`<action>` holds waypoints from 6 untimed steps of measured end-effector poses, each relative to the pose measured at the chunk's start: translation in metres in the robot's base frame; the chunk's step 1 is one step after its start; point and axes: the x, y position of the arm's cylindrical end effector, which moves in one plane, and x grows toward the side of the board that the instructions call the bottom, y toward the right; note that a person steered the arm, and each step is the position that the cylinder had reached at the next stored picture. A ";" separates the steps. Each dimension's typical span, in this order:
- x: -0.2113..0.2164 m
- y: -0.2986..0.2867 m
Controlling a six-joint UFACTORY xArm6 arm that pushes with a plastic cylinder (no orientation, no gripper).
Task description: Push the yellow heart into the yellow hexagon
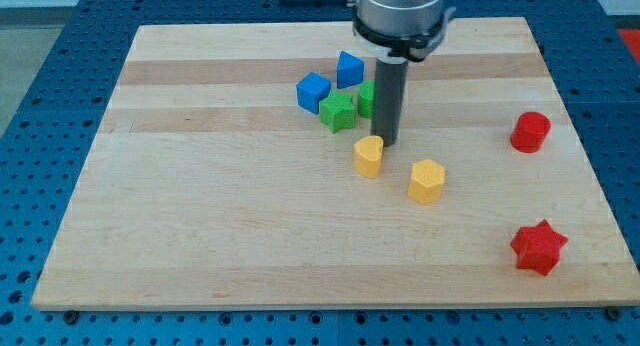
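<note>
The yellow heart [368, 156] lies near the middle of the wooden board [220, 216]. The yellow hexagon [426, 180] lies a short way to its lower right, with a small gap between them. My tip [388, 143] rests on the board just above and to the right of the heart, close to it or touching it. The rod rises straight up from there and hides part of a green block behind it.
A blue cube [313, 91], a blue block [349, 69], a green star [338, 112] and a green block [366, 98] cluster just above and left of my tip. A red cylinder [530, 132] and a red star [538, 247] lie at the view's right.
</note>
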 end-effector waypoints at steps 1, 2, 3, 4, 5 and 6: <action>0.004 -0.011; 0.004 -0.076; 0.015 -0.110; 0.026 -0.096; 0.026 -0.025; 0.035 0.033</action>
